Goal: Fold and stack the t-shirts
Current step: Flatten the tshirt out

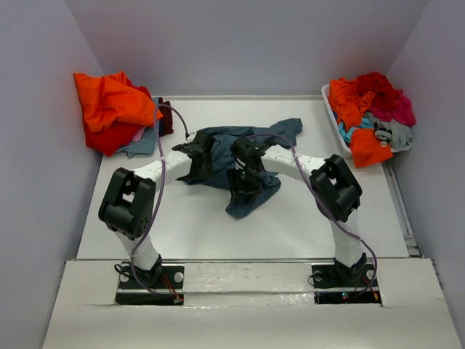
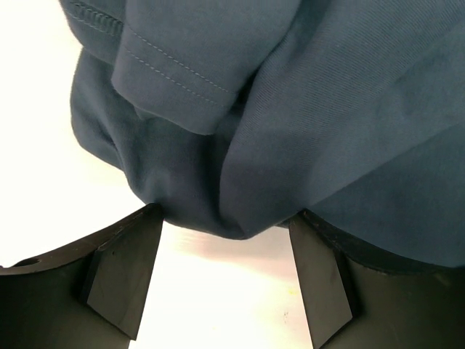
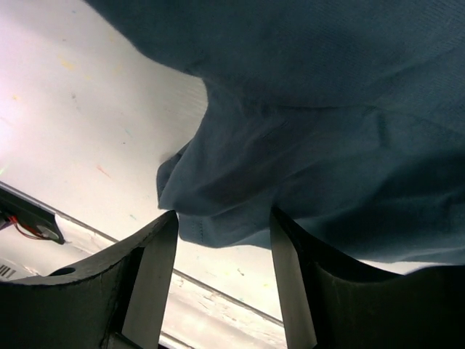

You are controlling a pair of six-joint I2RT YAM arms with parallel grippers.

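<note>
A dark slate-blue t-shirt [image 1: 251, 145] lies crumpled in the middle of the white table [image 1: 218, 225]. My left gripper [image 1: 197, 156] is low over the shirt's left part. In the left wrist view a bulge of the shirt [image 2: 240, 145] sits between the tips of the left gripper [image 2: 225, 218], whose jaws stand wide apart. My right gripper [image 1: 245, 178] hovers over the shirt's near middle. In the right wrist view a hemmed fold of the shirt [image 3: 305, 131] hangs between the tips of the right gripper [image 3: 222, 214], also open, with the cloth not pinched.
Orange, red and teal t-shirts are heaped in a pile [image 1: 109, 109] at the back left corner. A white basket [image 1: 328, 109] at the back right holds more crumpled shirts in orange, red, magenta, teal and grey [image 1: 374, 116]. Grey walls close in on three sides.
</note>
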